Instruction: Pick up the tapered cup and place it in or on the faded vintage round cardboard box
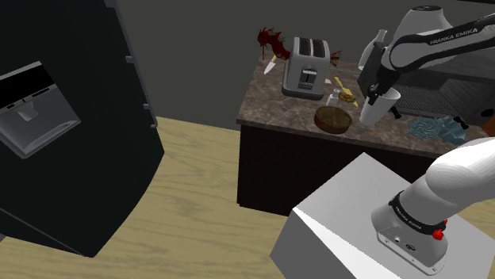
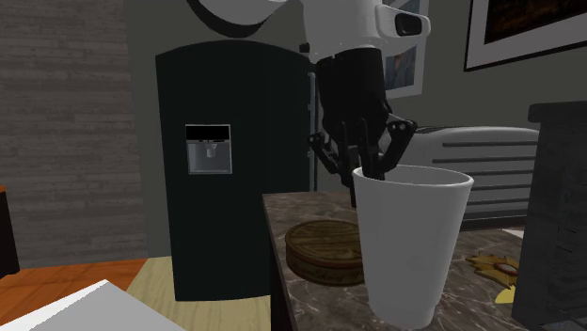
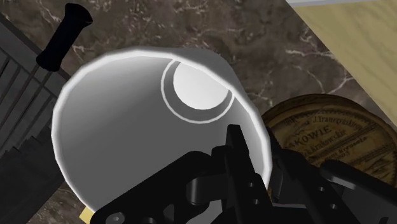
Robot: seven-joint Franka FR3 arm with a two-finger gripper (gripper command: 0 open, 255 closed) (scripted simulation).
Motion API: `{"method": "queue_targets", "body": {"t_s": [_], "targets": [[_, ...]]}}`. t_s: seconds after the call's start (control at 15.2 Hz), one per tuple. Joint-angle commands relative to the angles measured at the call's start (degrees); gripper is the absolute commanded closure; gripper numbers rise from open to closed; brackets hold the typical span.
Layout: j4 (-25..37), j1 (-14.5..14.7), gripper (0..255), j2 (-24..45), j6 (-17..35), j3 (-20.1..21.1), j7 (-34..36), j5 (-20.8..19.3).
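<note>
Fingers (image 3: 234,147) are closed on the rim of the white tapered cup (image 3: 146,121), one inside the wall, one outside, so it's gripped by the gripper (image 3: 254,162), slightly tilted. Grasp is judged done; lift off the counter (image 1: 266,99) can't be confirmed. Left: transfer to the round box (image 3: 331,130), just beside the cup at the shoulder view's left, & release.

White cup (image 2: 414,244), brown box (image 2: 320,252) with faded lettering, dark marbled counter (image 3: 267,38) veined in white.

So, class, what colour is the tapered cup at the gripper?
The tapered cup is plain white, clearest in the second exterior view.
</note>
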Motion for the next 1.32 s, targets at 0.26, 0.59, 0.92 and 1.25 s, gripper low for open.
{"method": "queue_targets", "body": {"t_s": [0.26,0.59,0.92,1.25], "targets": [[2.8,0.2,255,-2.6,-5.4,1.0,-0.6,0.8],[5.5,0.4,255,-4.3,-9.7,1.7,-1.1,1.4],[8.5,0.6,255,-5.4,-13.8,2.4,-1.7,2.1],[11.9,2.0,255,-5.1,-17.4,5.0,0.3,3.7]]}}
